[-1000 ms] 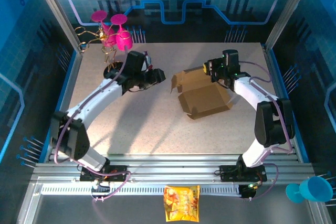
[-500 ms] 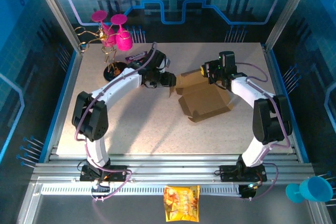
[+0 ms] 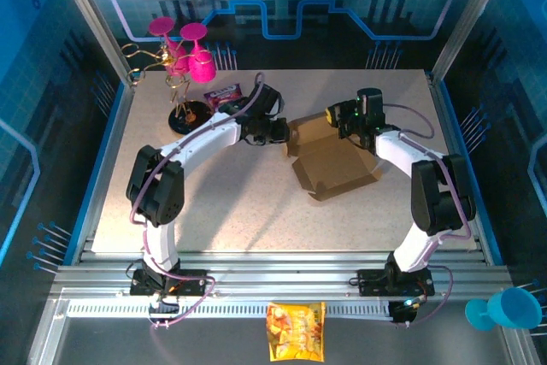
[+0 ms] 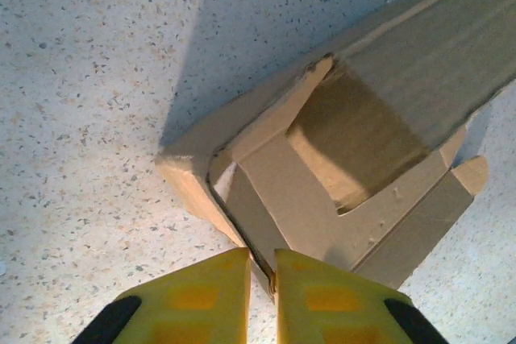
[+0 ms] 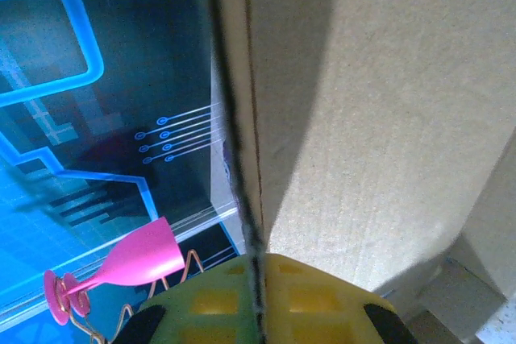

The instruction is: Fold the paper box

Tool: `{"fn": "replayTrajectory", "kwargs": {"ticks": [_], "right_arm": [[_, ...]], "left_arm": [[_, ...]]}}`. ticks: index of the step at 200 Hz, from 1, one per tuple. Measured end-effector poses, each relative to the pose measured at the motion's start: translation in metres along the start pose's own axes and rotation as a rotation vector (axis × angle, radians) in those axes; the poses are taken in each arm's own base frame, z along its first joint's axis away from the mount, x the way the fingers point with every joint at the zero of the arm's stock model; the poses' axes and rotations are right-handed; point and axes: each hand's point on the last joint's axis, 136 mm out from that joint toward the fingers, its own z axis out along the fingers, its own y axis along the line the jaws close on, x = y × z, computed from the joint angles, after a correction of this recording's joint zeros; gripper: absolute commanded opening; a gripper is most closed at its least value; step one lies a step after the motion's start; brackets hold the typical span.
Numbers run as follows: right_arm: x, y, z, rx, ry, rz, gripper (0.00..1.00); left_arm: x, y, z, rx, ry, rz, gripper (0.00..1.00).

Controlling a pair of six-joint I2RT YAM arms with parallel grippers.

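Note:
The paper box (image 3: 335, 162) is plain brown cardboard, partly formed, lying right of the table's centre. My left gripper (image 3: 279, 130) meets its left end. In the left wrist view the yellow fingers (image 4: 201, 300) are shut on a thin cardboard edge of the paper box (image 4: 363, 118), at the corner of a side wall with tucked flaps. My right gripper (image 3: 344, 117) holds the box's far edge. In the right wrist view its fingers (image 5: 322, 304) pinch an upright panel of the paper box (image 5: 387, 118), whose edge runs between them.
Pink cups on a wire stand (image 3: 184, 53) sit at the far left corner, with a small dark packet (image 3: 224, 92) beside them. A yellow snack bag (image 3: 295, 331) lies on the near rail. A blue cup (image 3: 504, 309) sits off the table at the near right.
My left arm swung right to the box's left end and its jaws closed on the cardboard edge. The raised left flap still stands up. The right arm barely shifted.

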Motion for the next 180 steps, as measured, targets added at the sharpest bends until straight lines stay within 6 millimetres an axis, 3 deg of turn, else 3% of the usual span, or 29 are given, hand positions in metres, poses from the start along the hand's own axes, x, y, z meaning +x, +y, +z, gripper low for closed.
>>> {"fn": "replayTrajectory", "kwargs": {"ticks": [33,54,74,91,113,134,155,180], "right_arm": [[0.000,0.000,0.001,-0.061,0.001,-0.031,0.00],[0.002,0.000,0.000,-0.085,0.014,-0.055,0.00],[0.006,0.001,0.000,-0.096,0.040,-0.086,0.00],[0.007,0.003,-0.002,-0.116,0.058,-0.112,0.00],[0.006,0.002,-0.003,-0.141,0.076,-0.137,0.00],[0.005,-0.002,-0.001,-0.153,0.092,-0.148,0.00],[0.006,-0.003,0.000,-0.168,0.106,-0.160,0.00],[0.007,-0.003,0.000,-0.175,0.116,-0.163,0.00]], "left_arm": [[0.000,-0.001,0.005,0.030,-0.007,-0.068,0.08],[0.001,-0.003,0.004,0.051,-0.011,-0.095,0.33],[0.005,-0.001,-0.007,0.064,-0.016,-0.122,0.46],[0.002,0.003,-0.031,0.085,-0.050,-0.141,0.44],[-0.018,0.019,-0.073,0.119,-0.137,-0.180,0.32],[-0.038,0.043,-0.091,0.116,-0.200,-0.214,0.24],[-0.037,0.060,-0.071,0.080,-0.162,-0.208,0.20],[-0.014,0.077,-0.021,0.029,-0.040,-0.174,0.22]]}}
